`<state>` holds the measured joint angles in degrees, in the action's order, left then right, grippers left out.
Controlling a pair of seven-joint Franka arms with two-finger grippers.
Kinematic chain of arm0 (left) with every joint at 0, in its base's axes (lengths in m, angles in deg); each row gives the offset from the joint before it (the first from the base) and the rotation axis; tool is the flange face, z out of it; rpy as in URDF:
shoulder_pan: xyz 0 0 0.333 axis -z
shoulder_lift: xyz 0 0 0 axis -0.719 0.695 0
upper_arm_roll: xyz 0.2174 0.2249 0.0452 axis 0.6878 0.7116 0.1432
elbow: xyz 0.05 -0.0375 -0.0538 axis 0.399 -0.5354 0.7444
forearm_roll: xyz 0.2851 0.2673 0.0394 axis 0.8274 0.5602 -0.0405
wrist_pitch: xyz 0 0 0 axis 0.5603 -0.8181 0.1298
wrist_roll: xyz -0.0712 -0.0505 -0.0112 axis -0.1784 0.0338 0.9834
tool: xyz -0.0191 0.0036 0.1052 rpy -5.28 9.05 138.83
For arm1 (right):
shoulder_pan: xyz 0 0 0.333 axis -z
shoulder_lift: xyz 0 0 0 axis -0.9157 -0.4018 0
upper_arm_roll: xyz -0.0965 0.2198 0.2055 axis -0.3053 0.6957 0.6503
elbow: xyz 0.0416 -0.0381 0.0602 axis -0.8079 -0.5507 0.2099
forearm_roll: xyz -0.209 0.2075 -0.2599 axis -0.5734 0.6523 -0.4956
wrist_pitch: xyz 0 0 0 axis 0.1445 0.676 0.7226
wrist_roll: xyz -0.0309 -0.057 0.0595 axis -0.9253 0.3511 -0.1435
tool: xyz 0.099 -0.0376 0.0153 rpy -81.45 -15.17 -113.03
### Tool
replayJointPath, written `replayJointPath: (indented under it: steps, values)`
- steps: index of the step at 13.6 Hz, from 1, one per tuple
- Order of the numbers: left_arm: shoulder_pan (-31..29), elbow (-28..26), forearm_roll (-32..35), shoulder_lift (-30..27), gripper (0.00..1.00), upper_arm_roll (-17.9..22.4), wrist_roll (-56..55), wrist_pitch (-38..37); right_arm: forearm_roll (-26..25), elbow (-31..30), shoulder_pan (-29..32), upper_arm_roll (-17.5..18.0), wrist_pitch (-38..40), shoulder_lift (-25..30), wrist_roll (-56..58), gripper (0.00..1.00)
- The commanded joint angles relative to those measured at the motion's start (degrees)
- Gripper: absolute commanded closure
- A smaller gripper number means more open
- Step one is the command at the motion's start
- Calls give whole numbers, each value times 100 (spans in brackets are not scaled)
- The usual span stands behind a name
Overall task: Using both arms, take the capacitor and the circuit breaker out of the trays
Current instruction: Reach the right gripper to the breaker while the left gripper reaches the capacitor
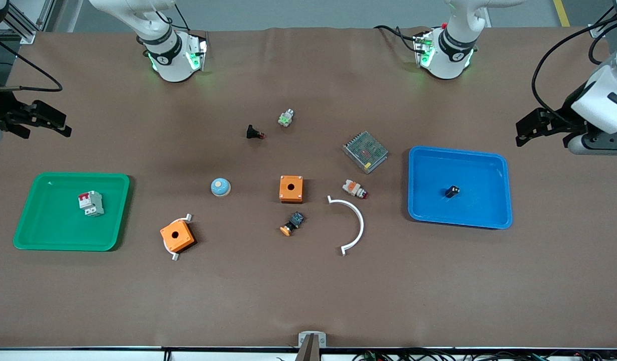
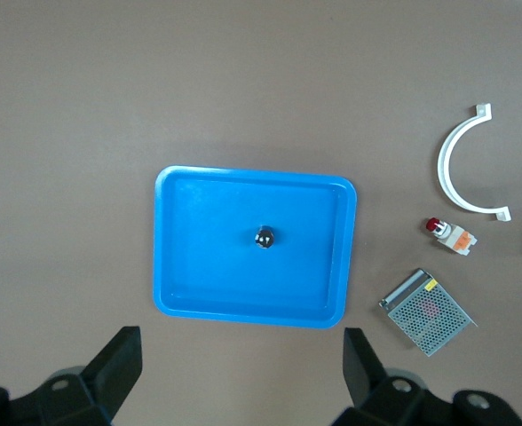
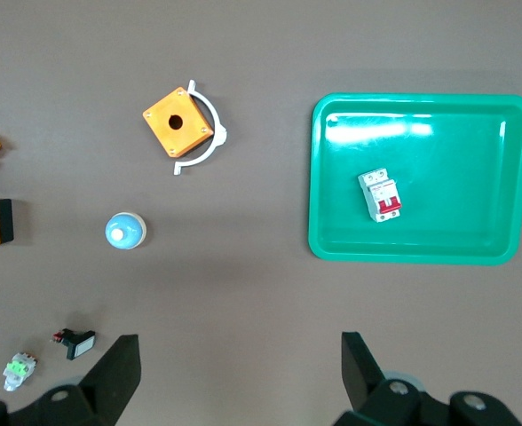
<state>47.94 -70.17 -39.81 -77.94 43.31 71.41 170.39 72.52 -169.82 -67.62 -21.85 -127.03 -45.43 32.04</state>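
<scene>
The capacitor (image 1: 452, 191), a tiny black cylinder, lies in the middle of the blue tray (image 1: 419, 200) toward the left arm's end of the table; the left wrist view shows it (image 2: 264, 237) in that tray (image 2: 168, 266). The breaker (image 1: 91, 203), white-grey with a red end, lies in the green tray (image 1: 37, 235); the right wrist view shows it (image 3: 381, 195) there (image 3: 332, 240). My left gripper (image 1: 526, 131) (image 2: 243, 364) is open and empty, high beside the blue tray. My right gripper (image 1: 57, 125) (image 3: 241, 364) is open and empty, high beside the green tray.
Between the trays lie two orange boxes (image 1: 291, 188) (image 1: 177, 235), a white arc (image 1: 352, 225), a blue dome (image 1: 220, 187), a metal mesh box (image 1: 365, 151), a white-orange part (image 1: 354, 188), a black button (image 1: 255, 133), an orange-capped switch (image 1: 292, 223) and a green-lit part (image 1: 286, 118).
</scene>
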Motion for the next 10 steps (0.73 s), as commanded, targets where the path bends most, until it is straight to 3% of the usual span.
replayJointPath:
  steps: [1,6,10]
  values:
    - [15,-28,-1,381,0,-24,0,-27,-39,-86,271,54,-294,-242,83,0]
    - [41,-510,-18,1102,0,-24,0,463,-179,-86,701,54,-830,-1146,310,0]
    - [6,-1905,8,1164,0,-24,88,1833,-742,-103,947,54,-1594,-1964,1287,0]
